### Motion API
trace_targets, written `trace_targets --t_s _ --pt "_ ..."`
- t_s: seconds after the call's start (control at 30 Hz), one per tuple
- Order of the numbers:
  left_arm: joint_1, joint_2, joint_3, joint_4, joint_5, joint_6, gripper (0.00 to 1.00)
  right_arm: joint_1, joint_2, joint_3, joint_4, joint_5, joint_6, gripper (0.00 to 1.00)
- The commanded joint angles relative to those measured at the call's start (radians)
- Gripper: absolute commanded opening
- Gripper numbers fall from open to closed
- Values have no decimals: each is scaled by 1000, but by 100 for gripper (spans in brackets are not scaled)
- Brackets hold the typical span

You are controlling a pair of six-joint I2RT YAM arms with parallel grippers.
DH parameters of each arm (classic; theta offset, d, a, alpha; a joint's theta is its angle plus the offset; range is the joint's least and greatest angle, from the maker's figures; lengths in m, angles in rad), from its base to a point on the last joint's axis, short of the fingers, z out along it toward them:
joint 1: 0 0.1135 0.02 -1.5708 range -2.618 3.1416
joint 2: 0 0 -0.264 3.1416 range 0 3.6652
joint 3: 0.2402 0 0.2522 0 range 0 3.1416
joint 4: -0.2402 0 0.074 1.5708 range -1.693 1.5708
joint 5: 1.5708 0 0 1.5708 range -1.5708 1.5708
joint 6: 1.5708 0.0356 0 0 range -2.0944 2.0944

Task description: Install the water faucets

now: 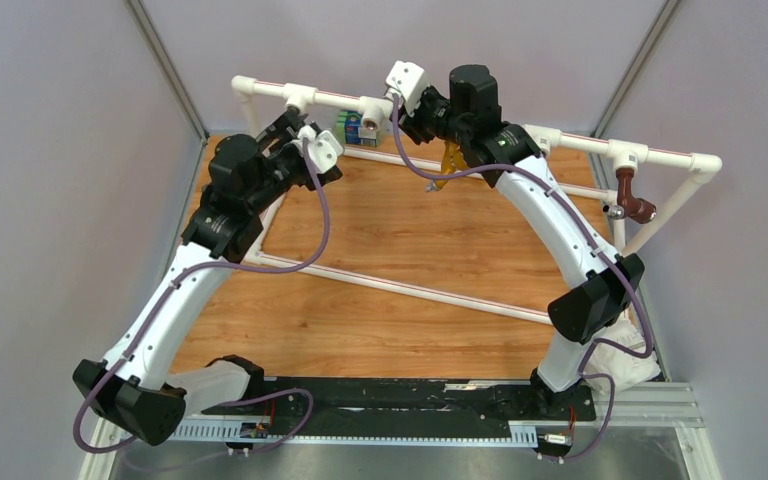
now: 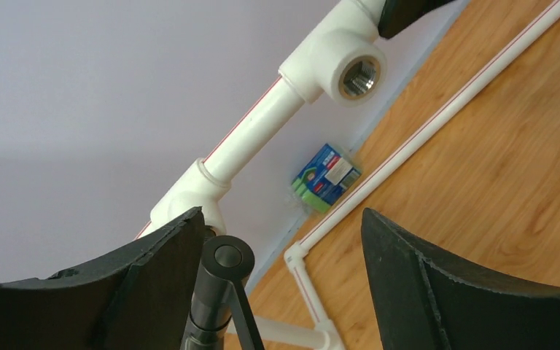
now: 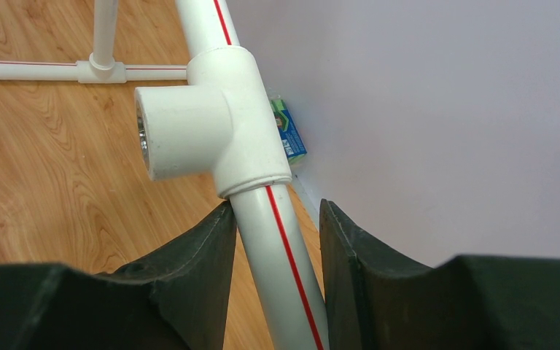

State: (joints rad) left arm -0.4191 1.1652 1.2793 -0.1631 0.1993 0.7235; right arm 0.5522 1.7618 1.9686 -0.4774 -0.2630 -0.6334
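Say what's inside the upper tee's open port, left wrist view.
A threaded metal insert lines the tee; nothing is screwed in. Deeper, the bore is dark, unseen.

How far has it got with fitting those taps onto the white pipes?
Looks done: a brown tap sits on the white pipe frame's right side. Under way: the dark faucet sits in a tee's port, between the left gripper's open fingers. Left: the threaded tee is empty; the right gripper straddles the frame beside it.

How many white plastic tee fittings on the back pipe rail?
3 tee fittings: one near the rail's left end, one beside the right gripper, one above the brown tap. The right arm may hide another.
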Motion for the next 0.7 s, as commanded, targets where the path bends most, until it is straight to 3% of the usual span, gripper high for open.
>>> trace_targets --t_s 0.0,0.17,0.27,0.4,0.53,0.67 --pt "-4 -76 60 65 42 -248 87 57 -5 -28 -104 -111 95 0" --pt "-4 -104 167 7 -9 -542 93 57 -4 -31 -104 -110 92 0" --pt "16 -105 235 -62 -110 -688 96 55 -2 -30 -105 -110 92 0" --pt "220 -64 360 -255 -74 -1000 98 57 -5 -28 -105 -116 95 0" --pt "411 -48 368 -349 32 -1142 99 57 -7 -30 -104 -119 95 0" --pt "639 -27 324 -349 267 -1338 99 55 -7 -30 -104 -120 95 0"
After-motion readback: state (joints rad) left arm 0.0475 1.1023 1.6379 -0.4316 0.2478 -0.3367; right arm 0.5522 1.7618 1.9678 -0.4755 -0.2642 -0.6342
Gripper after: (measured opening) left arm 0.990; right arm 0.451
